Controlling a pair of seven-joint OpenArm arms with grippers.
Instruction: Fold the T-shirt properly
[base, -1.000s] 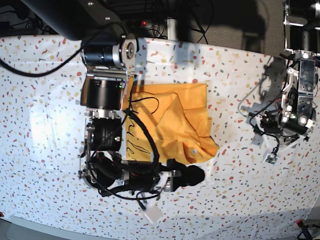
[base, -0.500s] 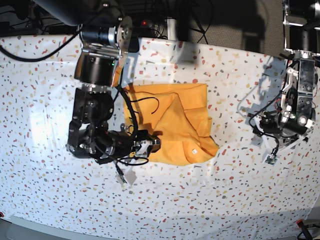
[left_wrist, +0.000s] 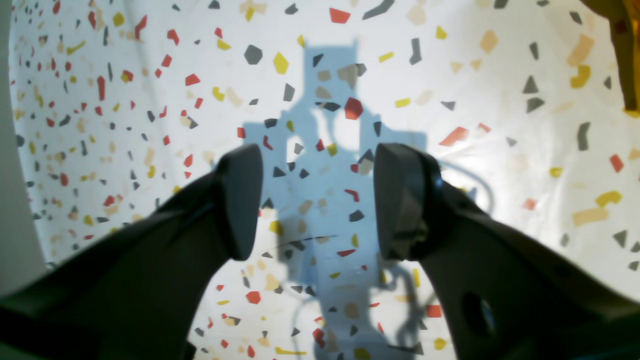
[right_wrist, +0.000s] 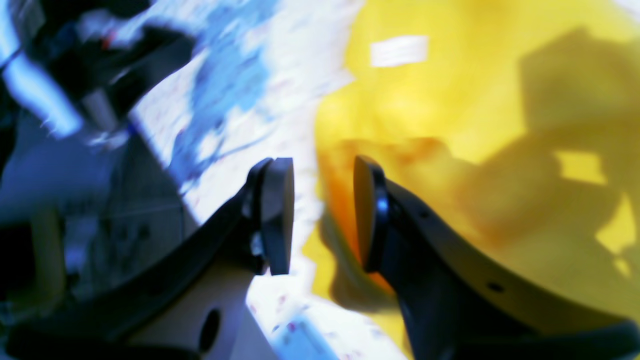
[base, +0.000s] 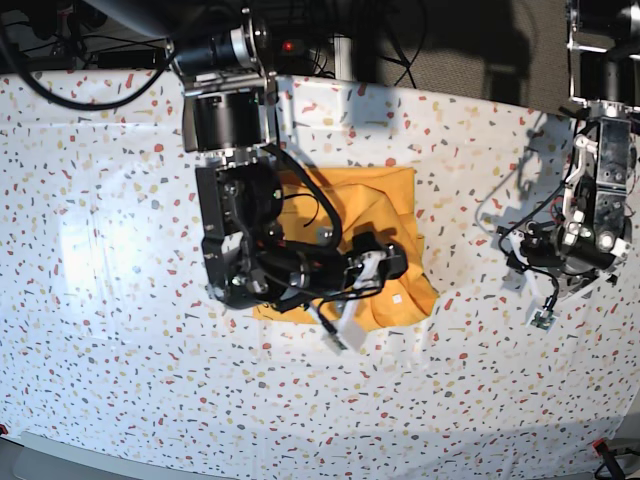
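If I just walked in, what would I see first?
The bright orange-yellow T-shirt, crumpled in the middle of the speckled table. The right gripper hangs over its edge, jaws apart, nothing between them. Off to the side, away from the shirt, the left gripper hangs open over bare tabletop.

robotics lab, terrazzo-patterned tabletop (base: 100, 250), two robot arms, tangled cables (base: 330, 30) behind the table
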